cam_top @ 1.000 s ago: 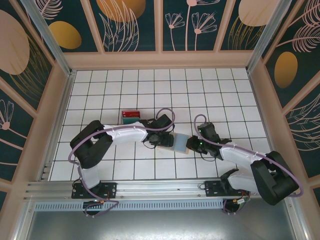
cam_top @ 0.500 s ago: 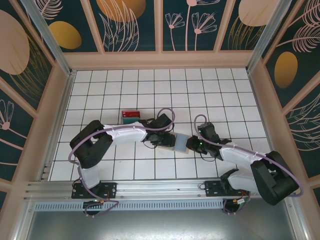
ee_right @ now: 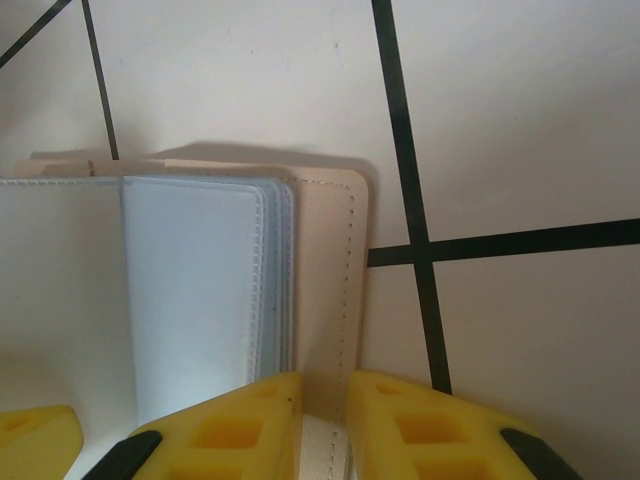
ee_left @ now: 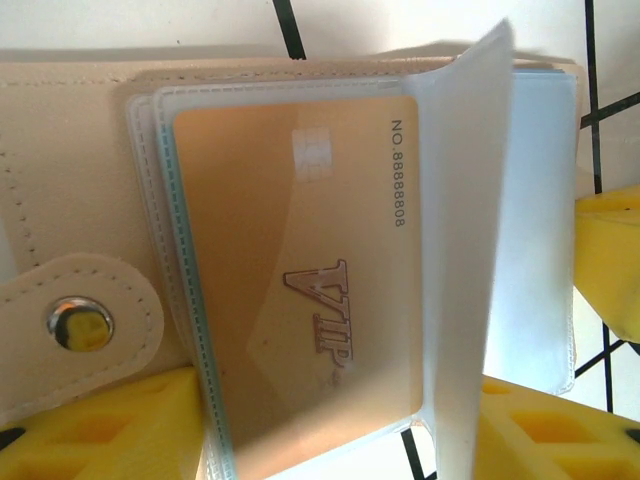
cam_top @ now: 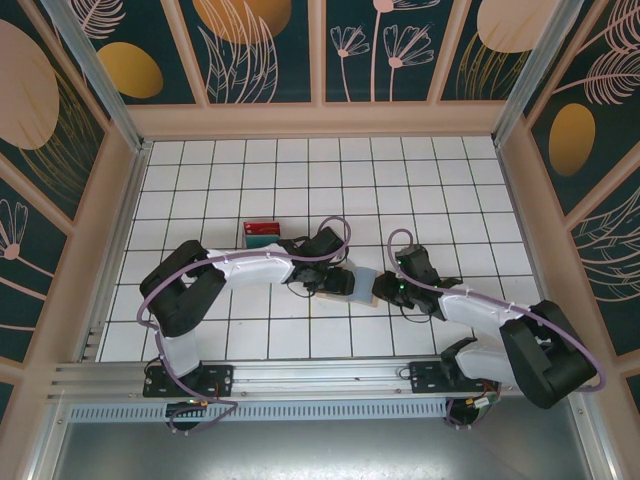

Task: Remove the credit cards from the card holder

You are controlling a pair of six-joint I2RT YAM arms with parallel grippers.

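The card holder [cam_top: 364, 288] lies open on the tiles between my two grippers. In the left wrist view its tan leather [ee_left: 70, 180] with a snap tab frames clear sleeves, and a tan-orange credit card [ee_left: 300, 270] marked VIP sits in the top sleeve. My left gripper [ee_left: 335, 400] is open, one yellow finger on each side of that sleeve, and a clear flap [ee_left: 470, 250] stands up beside the card. My right gripper [ee_right: 322, 385] is shut on the tan edge of the card holder [ee_right: 325, 260]. A red card [cam_top: 262, 227] and a teal card [cam_top: 262, 240] lie on the table to the left.
White tiles with black lines cover the table [cam_top: 460, 200], and wooden walls [cam_top: 320, 118] close it in at the back and sides. The left arm [cam_top: 240, 268] arches over the middle. A yellow finger of the right gripper [ee_left: 610, 260] shows at the holder's right edge.
My left gripper has slid a little to the right over the card holder and now covers more of its pale panel. The right gripper has kept its grip and place.
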